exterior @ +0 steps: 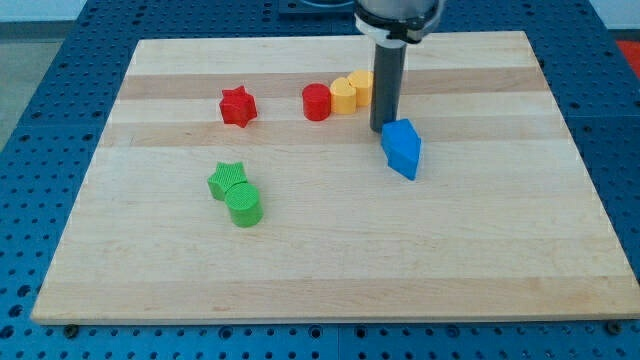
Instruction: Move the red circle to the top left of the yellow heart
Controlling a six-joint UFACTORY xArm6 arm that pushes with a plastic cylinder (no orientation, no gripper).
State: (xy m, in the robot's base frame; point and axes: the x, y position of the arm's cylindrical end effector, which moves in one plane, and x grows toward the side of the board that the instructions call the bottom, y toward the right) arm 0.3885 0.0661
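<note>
In the camera view, your red circle [316, 102] sat near the board's [500, 270] top, touching the left side of the yellow heart [343, 95]. Another yellow block [364, 86] was tucked behind the heart, half hidden by the rod, so you couldn't make out its shape. My tip [383, 130] rested just right of that row, close to the upper left of the blue block [402, 147]; whether they touched was hard to tell. There was no gripper here, only the bare rod, holding nothing. The circle looked small, light and rigid, likely to slide easily and roll off a glancing push, so you'd want to push it squarely on its lower side, nudging it up and left. The red star [238, 106] lay further left; the green star [226, 179] and green cylinder [245, 205] sat touching, well apart below. The arm above the rod's holder was cut off.
</note>
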